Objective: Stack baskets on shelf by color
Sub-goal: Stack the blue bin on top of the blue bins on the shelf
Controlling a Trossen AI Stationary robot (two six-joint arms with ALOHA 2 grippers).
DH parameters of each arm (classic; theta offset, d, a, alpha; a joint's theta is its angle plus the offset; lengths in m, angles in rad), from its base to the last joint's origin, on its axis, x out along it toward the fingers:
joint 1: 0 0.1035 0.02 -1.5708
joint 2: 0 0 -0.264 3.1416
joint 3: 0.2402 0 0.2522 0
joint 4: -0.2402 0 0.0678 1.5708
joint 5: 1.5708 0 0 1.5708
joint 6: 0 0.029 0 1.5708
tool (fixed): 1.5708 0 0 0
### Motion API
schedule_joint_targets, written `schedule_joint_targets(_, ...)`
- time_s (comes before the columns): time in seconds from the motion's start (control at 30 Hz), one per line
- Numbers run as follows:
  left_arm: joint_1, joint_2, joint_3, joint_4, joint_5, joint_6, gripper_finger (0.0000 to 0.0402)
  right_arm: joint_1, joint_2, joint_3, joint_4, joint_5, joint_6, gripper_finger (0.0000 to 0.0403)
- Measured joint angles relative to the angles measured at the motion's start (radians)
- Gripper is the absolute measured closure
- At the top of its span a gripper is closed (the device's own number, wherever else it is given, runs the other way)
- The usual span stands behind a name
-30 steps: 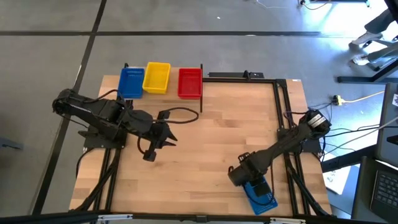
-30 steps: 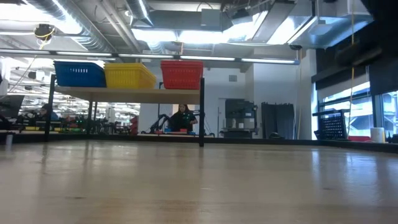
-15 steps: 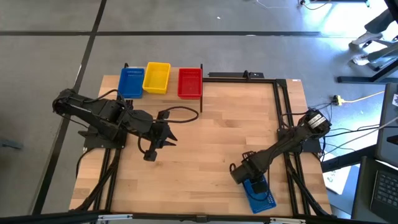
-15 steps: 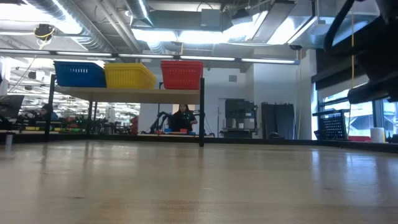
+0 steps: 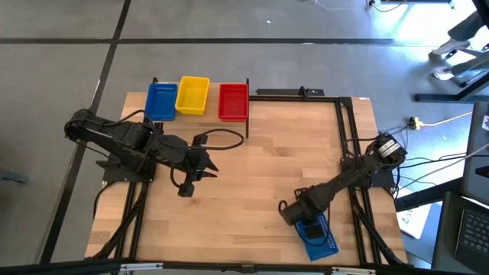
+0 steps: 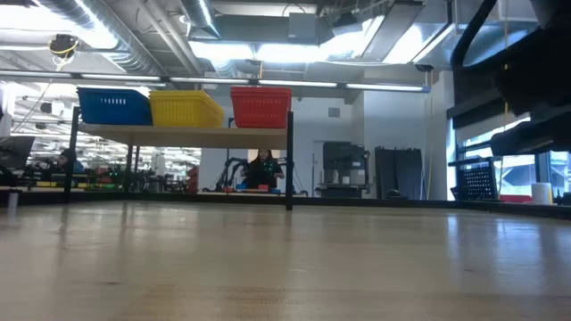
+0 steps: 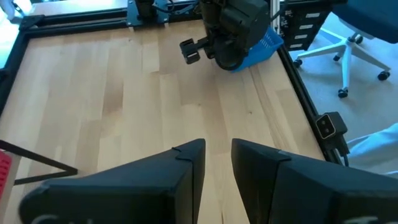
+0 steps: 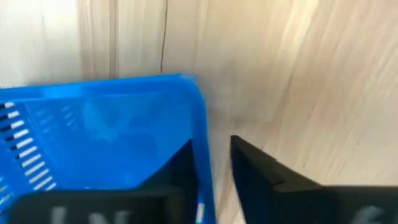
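On the shelf (image 6: 178, 135) at the table's far left, a blue basket (image 5: 160, 101), a yellow basket (image 5: 192, 95) and a red basket (image 5: 234, 101) stand side by side on their bottoms. Another blue basket (image 5: 321, 241) rests on the tabletop near the front right. My right gripper (image 8: 211, 142) points down over that basket's far end, open, one finger inside the basket and one outside. My left gripper (image 7: 217, 165) hangs open above the table's left middle, nothing between its fingers. My right gripper comes from above and stands astride a wall of the blue basket (image 8: 202, 134) near a corner, one finger inside and one outside. The outer finger (image 8: 261, 171) is clear of the wall. Whether the inner finger touches it I cannot tell. The basket's bottom rests on the table.
Black frame rails (image 5: 344, 130) run along the table's right and far edges. A dark cable loop (image 5: 225, 137) lies beside the left arm. Bare wood lies between the two arms. A person (image 6: 261, 169) sits in the room behind the shelf.
My right gripper has come down onto the blue basket at the front right and has rolled a little about its own axis. The right arm now shows at the right edge of the low view.
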Motion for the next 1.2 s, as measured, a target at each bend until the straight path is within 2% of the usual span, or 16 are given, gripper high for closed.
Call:
schedule_joint_targets(0.07, 0.0, 0.0, 0.0, 0.0, 0.0, 0.0, 0.0332, -0.01, 0.0, 0.01, 0.0, 0.0, 0.008, 0.0374)
schedule_joint_targets(0.13, 0.0, 0.0, 0.0, 0.0, 0.0, -0.008, 0.033, -0.027, 0.0, 0.032, 0.006, 0.0, 0.032, 0.0392)
schedule_joint_targets(0.4, -0.024, -0.011, 0.0, -0.01, 0.01, -0.036, 0.0332, -0.167, 0.0, 0.184, 0.004, 0.007, 0.045, 0.0401)
schedule_joint_targets(0.6, -0.08, -0.061, 0.0, -0.043, 0.002, -0.05, 0.0333, -0.316, 0.0, 0.316, 0.018, 0.135, 0.023, 0.0402)
schedule_joint_targets(0.77, -0.131, -0.117, 0.0, -0.079, -0.062, -0.076, 0.0333, -0.435, 0.011, 0.419, 0.073, 0.157, -0.015, 0.0402)
schedule_joint_targets(0.9, -0.163, -0.154, 0.0, -0.088, -0.112, -0.08, 0.0333, -0.497, 0.07, 0.508, 0.105, 0.142, -0.086, 0.0403)
schedule_joint_targets(1.07, -0.201, -0.206, 0.0, -0.094, -0.161, -0.103, 0.0333, -0.542, 0.206, 0.647, 0.141, 0.063, -0.178, 0.0403)
schedule_joint_targets(1.2, -0.217, -0.235, 0.0, -0.095, -0.199, -0.107, 0.0333, -0.558, 0.324, 0.777, 0.165, 0.052, -0.212, 0.0403)
